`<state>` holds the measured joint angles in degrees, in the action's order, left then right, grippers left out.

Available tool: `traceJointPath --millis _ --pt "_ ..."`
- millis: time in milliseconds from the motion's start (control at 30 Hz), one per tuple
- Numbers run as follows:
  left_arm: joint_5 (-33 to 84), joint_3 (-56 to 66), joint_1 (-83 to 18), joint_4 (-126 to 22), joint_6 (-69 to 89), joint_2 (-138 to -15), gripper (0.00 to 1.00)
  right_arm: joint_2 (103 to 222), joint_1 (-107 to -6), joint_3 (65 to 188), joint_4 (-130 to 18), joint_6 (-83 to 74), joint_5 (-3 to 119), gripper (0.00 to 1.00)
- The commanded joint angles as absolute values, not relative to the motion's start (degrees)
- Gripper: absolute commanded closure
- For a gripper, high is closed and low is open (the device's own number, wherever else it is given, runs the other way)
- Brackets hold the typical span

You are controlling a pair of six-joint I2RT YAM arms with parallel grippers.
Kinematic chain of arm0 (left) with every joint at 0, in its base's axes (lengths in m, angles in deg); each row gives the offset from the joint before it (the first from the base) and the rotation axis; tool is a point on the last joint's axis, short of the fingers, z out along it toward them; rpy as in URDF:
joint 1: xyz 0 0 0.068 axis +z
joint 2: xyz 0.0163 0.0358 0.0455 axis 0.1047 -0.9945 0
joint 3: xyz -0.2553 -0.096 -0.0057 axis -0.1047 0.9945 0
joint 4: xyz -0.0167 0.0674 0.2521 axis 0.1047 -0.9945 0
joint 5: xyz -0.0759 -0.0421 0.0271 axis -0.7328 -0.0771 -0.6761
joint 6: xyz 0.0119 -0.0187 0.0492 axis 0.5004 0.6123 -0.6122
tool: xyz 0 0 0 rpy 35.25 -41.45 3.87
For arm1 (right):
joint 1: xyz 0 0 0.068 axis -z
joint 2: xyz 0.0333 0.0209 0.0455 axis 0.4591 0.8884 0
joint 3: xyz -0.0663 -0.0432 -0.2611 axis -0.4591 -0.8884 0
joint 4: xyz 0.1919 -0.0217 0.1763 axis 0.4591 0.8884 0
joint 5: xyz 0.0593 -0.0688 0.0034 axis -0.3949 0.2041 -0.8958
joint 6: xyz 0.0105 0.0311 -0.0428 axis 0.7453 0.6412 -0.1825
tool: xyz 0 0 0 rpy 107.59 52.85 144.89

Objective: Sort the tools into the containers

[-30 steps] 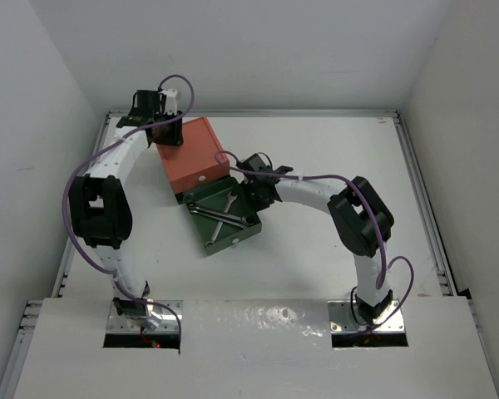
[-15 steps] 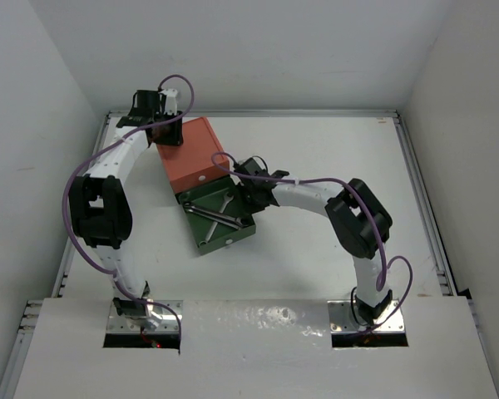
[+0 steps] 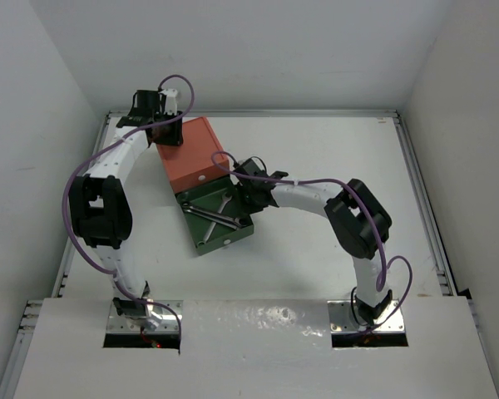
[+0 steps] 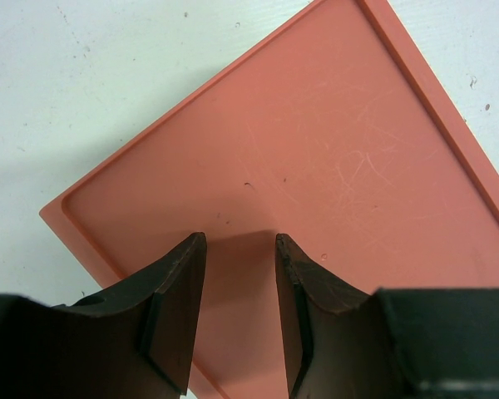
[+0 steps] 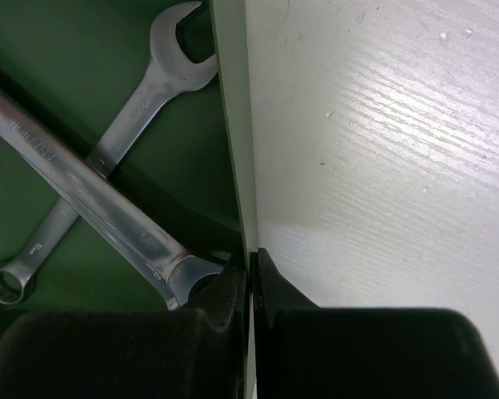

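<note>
The orange-red upper drawer box (image 3: 193, 154) stands at the back left, with the dark green lower drawer (image 3: 201, 233) pulled out toward the front right. Three silver wrenches (image 3: 220, 212) lie crossed in the green drawer; in the right wrist view two long ones lie over a shorter one (image 5: 141, 96). My right gripper (image 3: 248, 196) is shut on the green drawer's side wall (image 5: 233, 125), its own point (image 5: 251, 258) at the rim. My left gripper (image 3: 168, 137) is open, its tips (image 4: 239, 241) on the orange top (image 4: 316, 166). The hex key is not in view.
White table (image 3: 333, 150) with a raised rail along the back and sides. Purple cables (image 3: 312, 179) run along both arms. The box sits close to the left arm's forearm (image 3: 129, 154).
The green drawer has slid a little up and left, further into the box, with my right gripper moving along with it. The left gripper has not moved.
</note>
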<state>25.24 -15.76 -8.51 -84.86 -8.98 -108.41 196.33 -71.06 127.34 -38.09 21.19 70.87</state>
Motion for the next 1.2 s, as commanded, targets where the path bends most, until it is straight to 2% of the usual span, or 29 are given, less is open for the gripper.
traceJointPath --millis 0,700,933,967,1000,1100,1167 --pt "24.76 -16.25 -7.59 -85.94 -8.96 -109.25 0.64 192.85 -71.54 130.64 -48.08 24.28 71.65 1.0" --pt "24.77 -16.16 -7.59 -86.2 -9.13 -109.34 0.64 192.14 -70.57 133.71 -50.98 24.81 75.08 1.0" --pt "24.5 -16.16 -7.59 -86.2 -9.05 -109.43 0.64 191.97 -70.22 131.43 -49.94 25.25 75.26 1.0" --pt "24.59 -16.16 -7.59 -86.2 -9.13 -109.43 0.64 191.97 -70.13 130.99 -49.67 24.9 74.91 0.97" --pt "24.59 -16.16 -7.59 -86.29 -9.05 -109.43 0.64 191.79 -69.79 130.2 -49.75 24.55 74.3 0.82" --pt "24.41 -16.16 -7.59 -86.2 -9.05 -109.52 0.64 191.88 -69.69 130.37 -50.1 20.6 71.57 0.6" --pt "24.33 -16.16 -7.59 -86.2 -9.05 -109.78 0.64 192.14 -69.69 131.42 -49.32 16.65 70.6 0.56"
